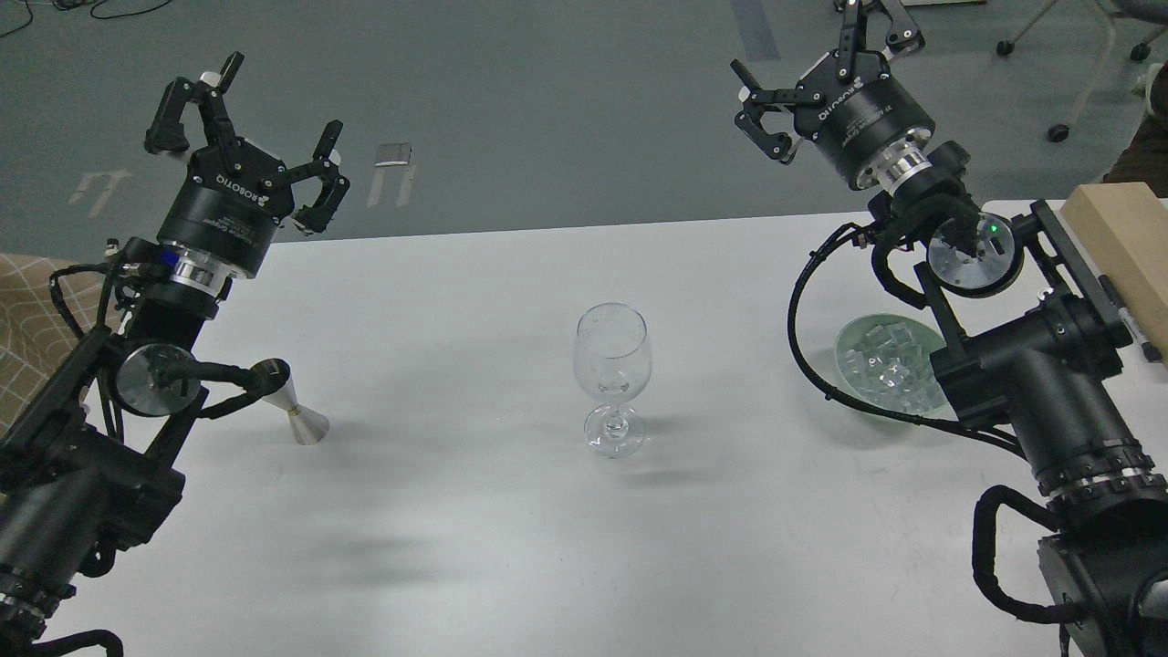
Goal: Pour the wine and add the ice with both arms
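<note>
Hovering with both grippers, left (245,123) and right (826,68), spread and empty, not yet reaching: next likely needing the jigger (297,408) gripped to pour into the wine glass (612,365).

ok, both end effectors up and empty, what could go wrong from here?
1. The wine glass is tall on a narrow foot; a sideways nudge could tip it.
2. The jigger sits right by the left arm's cable, which could snag it.
3. The right arm overlaps the ice bowl, so it may block access.

"ROBOTIQ" stood in white on the left gripper (251,137) body and again on the right gripper (826,64) body; smaller print beneath was unreadable.
</note>
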Controlling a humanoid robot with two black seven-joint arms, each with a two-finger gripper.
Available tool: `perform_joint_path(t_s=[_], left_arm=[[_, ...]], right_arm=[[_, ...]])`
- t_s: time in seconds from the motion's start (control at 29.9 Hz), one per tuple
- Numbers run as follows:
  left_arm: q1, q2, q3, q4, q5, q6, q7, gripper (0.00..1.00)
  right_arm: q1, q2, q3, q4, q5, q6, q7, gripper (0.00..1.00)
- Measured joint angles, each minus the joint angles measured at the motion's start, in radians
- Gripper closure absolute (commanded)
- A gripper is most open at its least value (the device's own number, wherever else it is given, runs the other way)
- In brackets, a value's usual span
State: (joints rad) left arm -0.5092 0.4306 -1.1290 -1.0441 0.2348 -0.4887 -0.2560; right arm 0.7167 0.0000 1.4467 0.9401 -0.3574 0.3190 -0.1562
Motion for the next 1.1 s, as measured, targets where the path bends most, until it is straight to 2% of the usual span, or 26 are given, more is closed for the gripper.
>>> perform_joint_path(t_s=[1.1], left_arm=[[-0.001,0.002,-0.002,-0.001,-0.002,0.025,0.001,0.02]], right_arm=[[-0.008,0.000,0.001,0.000,0.000,-0.001,0.000,0.00]])
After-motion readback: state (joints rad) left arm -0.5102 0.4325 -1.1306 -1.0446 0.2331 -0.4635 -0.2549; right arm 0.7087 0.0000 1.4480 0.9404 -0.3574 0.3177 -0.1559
